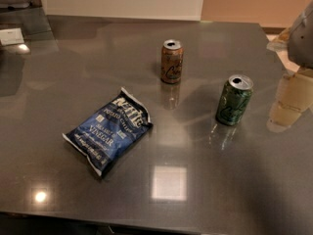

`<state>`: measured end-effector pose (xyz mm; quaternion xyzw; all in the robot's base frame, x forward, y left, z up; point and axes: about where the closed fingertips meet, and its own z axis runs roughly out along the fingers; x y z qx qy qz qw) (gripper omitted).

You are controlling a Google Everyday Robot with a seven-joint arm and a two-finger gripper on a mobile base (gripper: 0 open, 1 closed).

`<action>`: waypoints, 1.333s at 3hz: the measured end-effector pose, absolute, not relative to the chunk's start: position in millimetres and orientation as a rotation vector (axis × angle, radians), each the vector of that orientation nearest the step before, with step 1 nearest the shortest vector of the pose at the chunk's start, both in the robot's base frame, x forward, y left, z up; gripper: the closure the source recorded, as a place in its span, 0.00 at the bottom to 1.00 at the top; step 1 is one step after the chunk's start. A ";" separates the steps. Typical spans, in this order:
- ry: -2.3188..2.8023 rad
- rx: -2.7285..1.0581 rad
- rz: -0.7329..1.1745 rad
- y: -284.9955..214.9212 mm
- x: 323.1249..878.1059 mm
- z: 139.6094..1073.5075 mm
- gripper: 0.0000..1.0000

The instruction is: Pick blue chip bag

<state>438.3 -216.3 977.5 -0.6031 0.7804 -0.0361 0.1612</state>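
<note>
Dark grey polished worktop (210,190) fills the camera view, with a pale wall behind it and bright light reflections near its front edge. Blue chip bag (108,130) lies flat on the worktop, left of centre, set diagonally, white "VINEGAR" lettering face up, silvery sealed ends at upper right and lower left. Brown can (172,61) stands upright behind and to the right of the bag, well apart from it, top opened. Green can (234,100) stands upright further right, apart from the brown can, top also opened. Tool (303,35) sits at the upper right edge of view, beyond the green can and well apart from the bag; only part of it shows, and it is fully open
</note>
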 end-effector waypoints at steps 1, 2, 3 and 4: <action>2.228 -1.722 -0.103 -216.3 438.3 977.5 0.00; 2.208 -1.739 -0.110 -209.0 440.6 980.2 0.00; 2.139 -1.809 -0.103 -179.4 453.5 974.1 0.00; 2.058 -1.886 -0.072 -137.4 474.0 958.6 0.00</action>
